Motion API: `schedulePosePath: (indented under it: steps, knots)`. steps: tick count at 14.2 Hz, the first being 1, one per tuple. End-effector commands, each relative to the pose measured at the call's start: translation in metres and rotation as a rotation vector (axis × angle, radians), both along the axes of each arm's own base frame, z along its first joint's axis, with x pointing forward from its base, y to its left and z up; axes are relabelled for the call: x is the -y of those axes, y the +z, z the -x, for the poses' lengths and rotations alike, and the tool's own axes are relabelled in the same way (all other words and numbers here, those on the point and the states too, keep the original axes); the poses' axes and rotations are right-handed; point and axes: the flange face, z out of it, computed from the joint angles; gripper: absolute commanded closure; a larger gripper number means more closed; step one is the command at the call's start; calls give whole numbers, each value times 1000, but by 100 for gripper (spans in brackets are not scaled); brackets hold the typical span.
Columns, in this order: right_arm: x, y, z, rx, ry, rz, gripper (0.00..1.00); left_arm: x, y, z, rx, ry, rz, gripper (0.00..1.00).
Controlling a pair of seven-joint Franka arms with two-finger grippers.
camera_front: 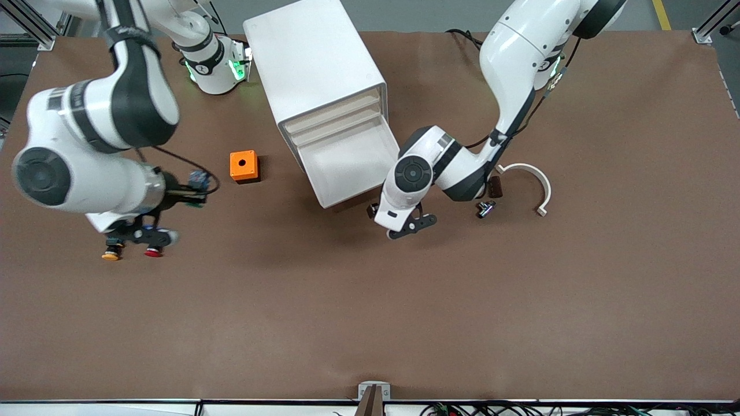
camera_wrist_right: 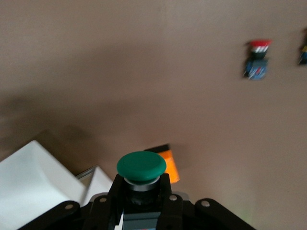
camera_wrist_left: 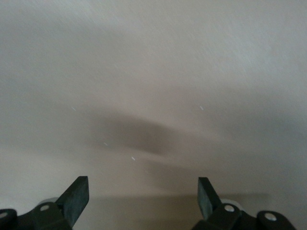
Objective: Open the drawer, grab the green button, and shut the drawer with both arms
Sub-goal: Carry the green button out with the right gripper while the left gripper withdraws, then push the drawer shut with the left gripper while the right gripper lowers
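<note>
The white cabinet (camera_front: 315,63) stands near the robots' bases with its lowest drawer (camera_front: 352,199) pulled out, and its floor shows bare. My right gripper (camera_front: 193,193) hangs over the table toward the right arm's end, shut on the button (camera_front: 198,180). In the right wrist view the button's green cap (camera_wrist_right: 141,166) sticks out past the fingers of the right gripper (camera_wrist_right: 140,190). My left gripper (camera_front: 373,210) is low beside the drawer's front corner, open and holding nothing. The left wrist view shows the left gripper (camera_wrist_left: 144,196) with its fingers (camera_wrist_left: 76,197) wide apart before a pale surface.
An orange box (camera_front: 244,166) with a round hole sits between the cabinet and the right arm. A red-capped button (camera_front: 153,251) and a yellow-capped button (camera_front: 111,254) lie under the right wrist. A white curved piece (camera_front: 544,179) and two small dark parts (camera_front: 485,209) lie by the left arm.
</note>
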Motion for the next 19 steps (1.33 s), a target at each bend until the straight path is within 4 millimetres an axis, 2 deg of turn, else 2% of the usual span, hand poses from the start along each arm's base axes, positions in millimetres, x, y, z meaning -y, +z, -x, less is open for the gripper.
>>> schedulePosePath:
  steps: [1,5,8,10,15,19]
  knots:
    - [38,-24,-15,18,76,-14,87,18,-10,28,32,6,-7,0]
    - [98,-91,-39,76,168,-37,86,54,-4,68,11,39,-8,0]
    - [122,-140,-46,103,158,-19,86,83,2,103,-5,73,-6,0]
    - [121,-170,-49,102,151,-4,85,98,5,123,-19,83,0,0]
    - [122,-207,-42,86,100,17,85,125,5,165,-36,100,-5,0]
    - [111,-240,-24,84,91,21,81,132,6,177,-50,94,1,0]
